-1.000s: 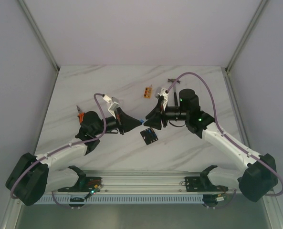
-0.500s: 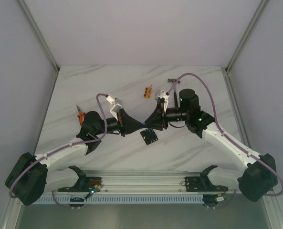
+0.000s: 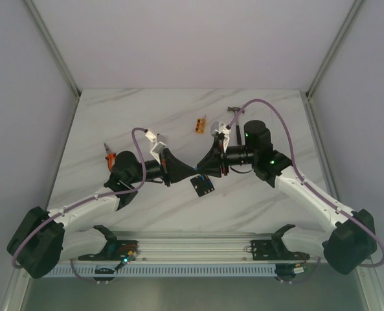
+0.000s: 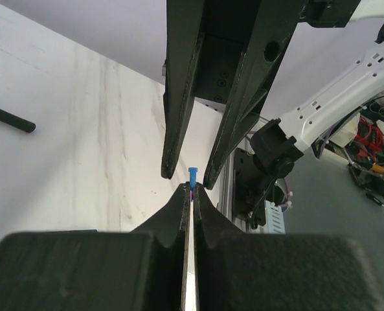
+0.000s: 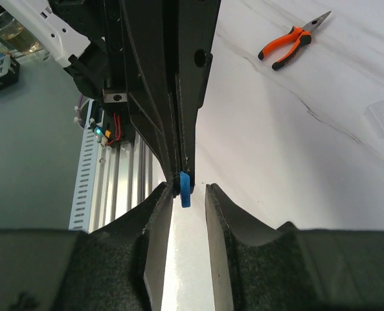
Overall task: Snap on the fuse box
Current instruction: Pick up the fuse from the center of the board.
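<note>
Closest to the arm bases, the fuse box (image 3: 203, 186) lies flat on the white marble-look table (image 3: 146, 110), turned slightly askew. A few tiny blue fuses show in its top face, but they're too small from above to count. In the top view both grippers meet just past its far corner, and neither one has hold of it.

The left gripper (image 4: 192, 194) is clamped tight on one small blue fuse (image 4: 192, 173), which pokes out past its fingertips. The right gripper (image 5: 188, 188) comes in nose to nose from the other side with its jaws parted, one finger on each side of that fuse. In the right wrist view the fuse sits close against one finger with a clear gap to the other, so that gripper isn't pinching it.

Further back a small orange block (image 3: 201, 124) lies on its own. Orange-handled pliers (image 5: 294, 42) lie out by the left arm.
</note>
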You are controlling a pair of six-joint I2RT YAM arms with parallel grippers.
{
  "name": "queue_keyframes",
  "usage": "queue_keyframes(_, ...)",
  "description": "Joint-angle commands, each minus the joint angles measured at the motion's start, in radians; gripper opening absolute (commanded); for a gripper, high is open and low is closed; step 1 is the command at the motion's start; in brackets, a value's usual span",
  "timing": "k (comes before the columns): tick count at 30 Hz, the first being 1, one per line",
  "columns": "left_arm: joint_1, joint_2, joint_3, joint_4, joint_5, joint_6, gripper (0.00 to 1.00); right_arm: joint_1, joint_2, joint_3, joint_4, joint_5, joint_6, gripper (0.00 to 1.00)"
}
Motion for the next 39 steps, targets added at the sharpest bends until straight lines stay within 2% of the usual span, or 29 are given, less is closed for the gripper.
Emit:
queue_keyframes(1,-0.004,0.001,0.022,0.018,0.011,0.036,0.0,-0.012,-0.039,0.019,0.012,-0.015,-0.002,0.35)
queue_keyframes(6,-0.004,0.002,0.024,0.017,0.006,0.036,0.0,-0.016,-0.047,0.017,0.011,-0.024,-0.001,0.36)
queue_keyframes(24,-0.011,0.005,0.032,0.028,0.028,0.028,0.0,-0.016,-0.012,0.018,0.023,-0.083,0.004,0.21)
queue_keyframes(33,-0.02,0.011,0.038,0.032,0.036,0.028,0.0,-0.016,-0.007,0.015,0.038,-0.098,0.008,0.19)
queue_keyframes(39,-0.02,0.015,0.039,0.019,0.028,0.032,0.0,-0.016,-0.014,0.012,0.032,-0.094,0.0,0.04)
